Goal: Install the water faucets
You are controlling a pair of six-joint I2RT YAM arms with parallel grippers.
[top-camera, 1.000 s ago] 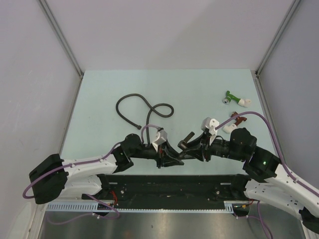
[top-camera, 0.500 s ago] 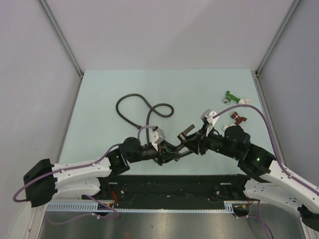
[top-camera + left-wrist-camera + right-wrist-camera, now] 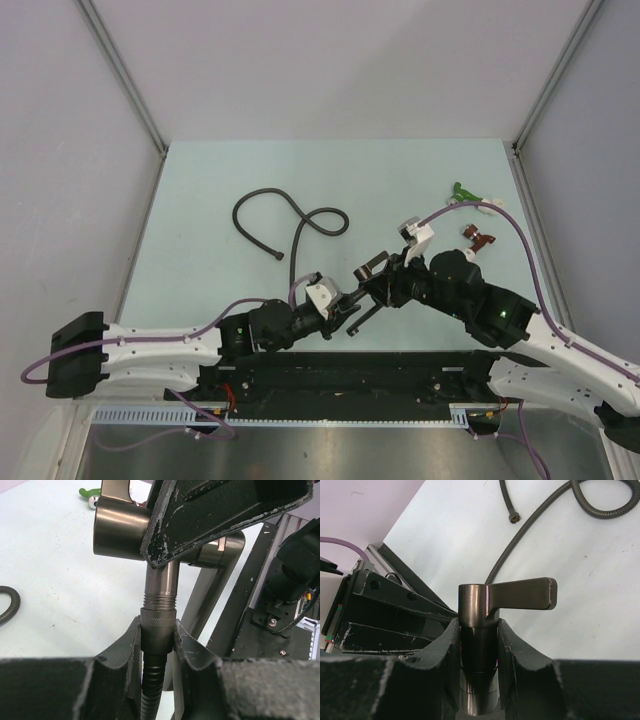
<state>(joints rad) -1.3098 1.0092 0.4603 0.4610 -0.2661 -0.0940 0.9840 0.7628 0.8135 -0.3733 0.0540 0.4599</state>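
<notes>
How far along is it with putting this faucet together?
Done: the faucet is off the table, clamped in the right tool. In hand: the left tool pinches the hose's end nut at the faucet's threaded stub; threads show above it, so probably not fully on. Left: the green fitting and dark-red fitting lie apart on the table.

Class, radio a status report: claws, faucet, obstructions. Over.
Left claw shut on hose end. Right claw shut on faucet. Hose end at faucet's threaded stem. No obstruction seen.
</notes>
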